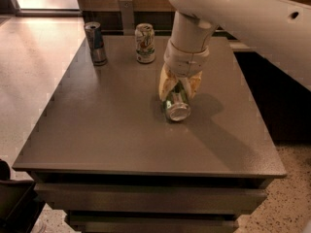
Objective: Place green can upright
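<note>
The green can point(177, 106) lies on its side near the middle of the grey table point(112, 125), its silver end facing the camera. My gripper point(179, 89) comes down from above on the white arm. Its yellowish fingers point(166, 84) stand on either side of the can's far part and close against it. The can rests on the table.
A slim blue-and-silver can point(95, 43) stands upright at the table's back left. A mostly white can point(145, 43) stands upright at the back middle. The table's right edge borders a dark gap. Pale floor lies to the left.
</note>
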Robot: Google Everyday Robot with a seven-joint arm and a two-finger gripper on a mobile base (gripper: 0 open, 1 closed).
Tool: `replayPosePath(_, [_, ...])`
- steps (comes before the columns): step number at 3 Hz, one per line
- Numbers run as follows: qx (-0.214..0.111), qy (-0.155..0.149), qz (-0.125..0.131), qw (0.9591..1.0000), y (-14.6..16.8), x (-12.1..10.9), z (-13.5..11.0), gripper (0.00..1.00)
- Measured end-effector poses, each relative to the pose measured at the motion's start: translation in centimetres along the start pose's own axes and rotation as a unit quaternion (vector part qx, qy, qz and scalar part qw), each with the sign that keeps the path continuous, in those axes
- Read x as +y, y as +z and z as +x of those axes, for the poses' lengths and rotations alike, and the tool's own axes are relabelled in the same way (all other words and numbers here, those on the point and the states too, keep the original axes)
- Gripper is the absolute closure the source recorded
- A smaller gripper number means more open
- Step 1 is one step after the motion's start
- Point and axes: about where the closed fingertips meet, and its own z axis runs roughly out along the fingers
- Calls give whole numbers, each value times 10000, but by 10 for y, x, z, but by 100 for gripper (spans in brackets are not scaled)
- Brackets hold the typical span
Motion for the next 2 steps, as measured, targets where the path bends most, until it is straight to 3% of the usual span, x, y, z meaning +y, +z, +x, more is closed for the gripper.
replayPosePath(2, [-692,31,-60,9976,-40,-36,4,100])
